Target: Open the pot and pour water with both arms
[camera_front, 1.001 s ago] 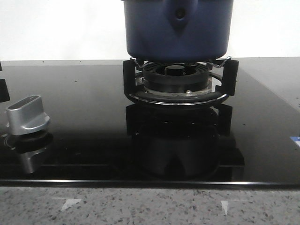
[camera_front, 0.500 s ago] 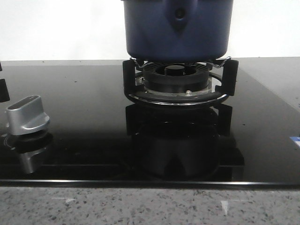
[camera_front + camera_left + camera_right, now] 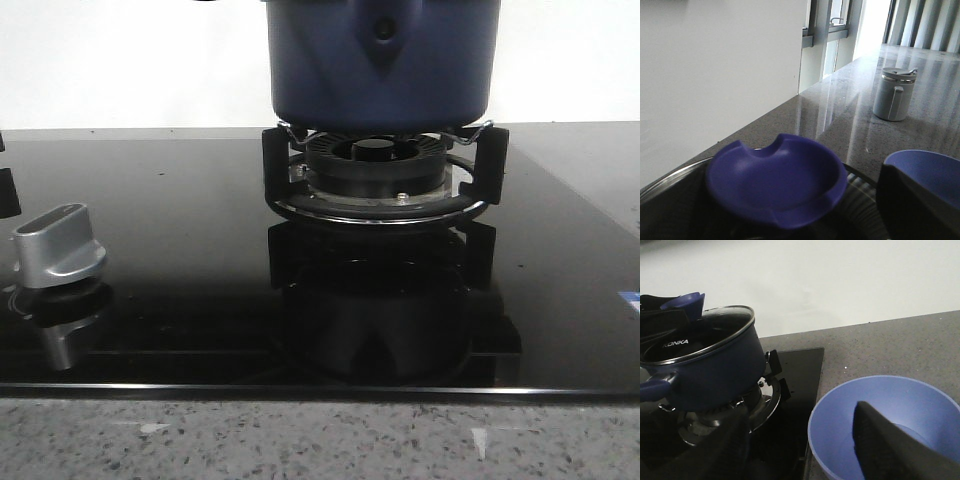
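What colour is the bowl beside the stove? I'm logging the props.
Light blue bowl, plain with no pattern; it shows best in the right wrist view.

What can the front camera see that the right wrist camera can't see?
Only the front view shows the silver stove knob. Only the right wrist view shows the pot's glass lid with its steel rim, a light blue bowl on the counter beside the stove, and a dark finger of the right hand. Both show the navy pot sitting on the burner grate of the black stovetop.
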You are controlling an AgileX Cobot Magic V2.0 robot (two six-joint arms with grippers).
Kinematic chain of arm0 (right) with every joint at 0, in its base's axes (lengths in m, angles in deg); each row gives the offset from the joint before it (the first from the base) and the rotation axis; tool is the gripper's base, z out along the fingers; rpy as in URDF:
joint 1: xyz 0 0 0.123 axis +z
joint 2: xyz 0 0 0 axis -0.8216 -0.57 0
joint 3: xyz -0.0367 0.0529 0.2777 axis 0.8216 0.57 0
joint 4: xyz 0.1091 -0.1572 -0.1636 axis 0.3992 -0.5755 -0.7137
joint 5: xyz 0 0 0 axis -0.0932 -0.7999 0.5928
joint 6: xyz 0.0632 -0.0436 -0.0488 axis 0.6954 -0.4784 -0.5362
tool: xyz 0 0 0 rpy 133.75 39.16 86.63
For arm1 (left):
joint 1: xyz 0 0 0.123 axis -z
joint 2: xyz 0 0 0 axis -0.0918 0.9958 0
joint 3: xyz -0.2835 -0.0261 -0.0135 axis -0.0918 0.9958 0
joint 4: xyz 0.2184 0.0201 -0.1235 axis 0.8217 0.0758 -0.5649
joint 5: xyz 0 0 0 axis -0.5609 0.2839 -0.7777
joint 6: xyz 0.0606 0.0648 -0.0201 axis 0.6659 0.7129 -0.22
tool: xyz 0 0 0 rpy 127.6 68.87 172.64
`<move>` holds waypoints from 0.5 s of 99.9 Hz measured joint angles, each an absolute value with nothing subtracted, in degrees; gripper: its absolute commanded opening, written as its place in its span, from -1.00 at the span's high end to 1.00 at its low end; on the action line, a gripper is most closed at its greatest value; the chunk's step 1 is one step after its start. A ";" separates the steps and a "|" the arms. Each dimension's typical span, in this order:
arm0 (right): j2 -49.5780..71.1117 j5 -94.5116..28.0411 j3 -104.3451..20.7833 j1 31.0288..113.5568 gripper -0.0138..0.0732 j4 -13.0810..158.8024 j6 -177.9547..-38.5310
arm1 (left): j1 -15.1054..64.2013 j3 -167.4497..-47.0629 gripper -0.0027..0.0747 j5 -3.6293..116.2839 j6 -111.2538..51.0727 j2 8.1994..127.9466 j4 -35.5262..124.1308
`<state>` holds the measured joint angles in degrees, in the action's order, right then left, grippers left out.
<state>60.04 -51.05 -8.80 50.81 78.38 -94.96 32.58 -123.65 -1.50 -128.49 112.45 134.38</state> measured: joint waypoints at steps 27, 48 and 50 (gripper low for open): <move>60.04 -51.05 -8.80 50.81 -0.24 79.10 -94.96 | 32.70 -123.73 -0.53 -1.31 -128.49 112.57 132.82; 60.04 -51.27 -8.80 50.81 -0.24 79.10 -94.96 | 32.70 -123.78 -0.53 -1.31 -128.49 112.70 132.45; 60.04 -51.42 -8.80 50.81 -0.24 79.10 -94.96 | 32.70 -123.78 -0.53 -1.31 -128.49 112.70 132.45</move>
<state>60.04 -51.42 -8.80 50.81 79.10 -94.96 32.70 -123.78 -1.31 -128.49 112.70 132.45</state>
